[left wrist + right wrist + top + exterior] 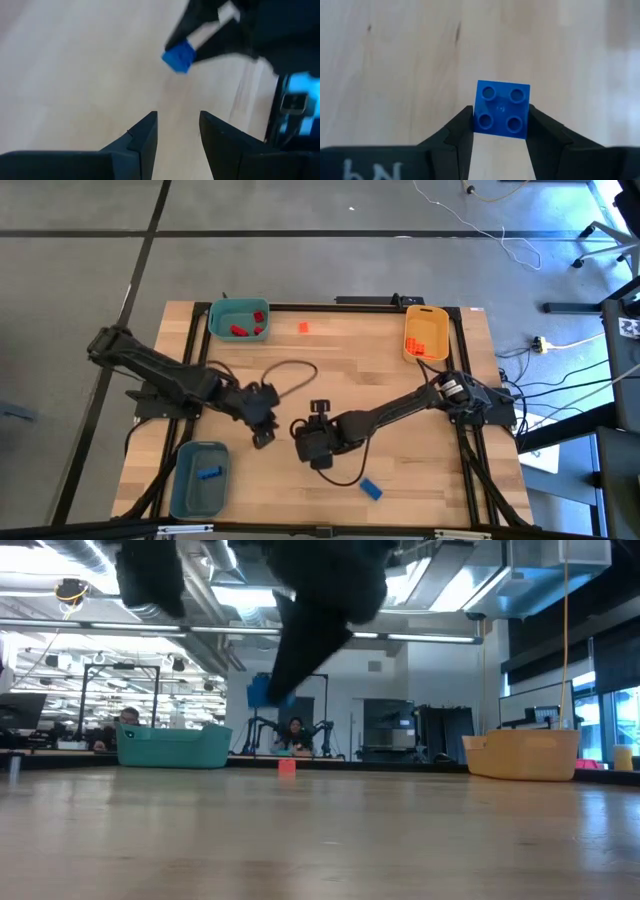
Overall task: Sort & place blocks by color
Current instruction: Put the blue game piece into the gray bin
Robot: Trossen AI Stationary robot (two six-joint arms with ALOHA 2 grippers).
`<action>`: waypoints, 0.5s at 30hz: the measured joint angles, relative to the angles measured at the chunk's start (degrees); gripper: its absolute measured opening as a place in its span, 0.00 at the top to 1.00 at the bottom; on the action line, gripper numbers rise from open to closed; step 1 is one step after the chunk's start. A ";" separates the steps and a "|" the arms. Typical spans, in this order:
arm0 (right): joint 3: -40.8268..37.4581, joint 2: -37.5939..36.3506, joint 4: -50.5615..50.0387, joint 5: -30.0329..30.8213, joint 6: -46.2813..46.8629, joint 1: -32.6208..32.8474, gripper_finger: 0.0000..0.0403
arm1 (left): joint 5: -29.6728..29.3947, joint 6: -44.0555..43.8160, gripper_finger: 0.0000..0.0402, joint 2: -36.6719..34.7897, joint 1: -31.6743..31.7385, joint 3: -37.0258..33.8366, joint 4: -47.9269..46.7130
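Blue block [502, 108] clamped in right end effector [500, 131]; left end effector [177, 131] apart, empty.

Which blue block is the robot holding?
The blue block pinched in the right gripper, up off the table. The other blue ones aren't held: one lies in the grey-blue bin, one on the table's near edge.

I see a blue block [502, 108] clamped in my right end effector [501, 125]: smooth, glossy plastic with round moulded studs. Gripping it on both sides, the fingers [457, 131] look like matt black plastic. Below the end effector the tabletop [395, 75] is pale wood, smooth with a light sheen and fine grain, with two dark flecks.
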 joint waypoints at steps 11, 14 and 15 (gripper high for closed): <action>10.02 -0.07 -3.19 8.15 -8.39 -1.85 0.65 | -9.34 -6.64 0.66 -10.59 0.02 0.00 -1.61; 13.54 -0.07 -3.30 9.60 -11.54 -2.20 0.65 | -9.50 -8.42 0.66 -11.55 0.02 0.00 -3.32; 14.70 -0.11 -3.23 10.05 -12.45 -2.32 0.65 | -9.54 -9.13 0.66 -11.75 0.02 0.00 -4.01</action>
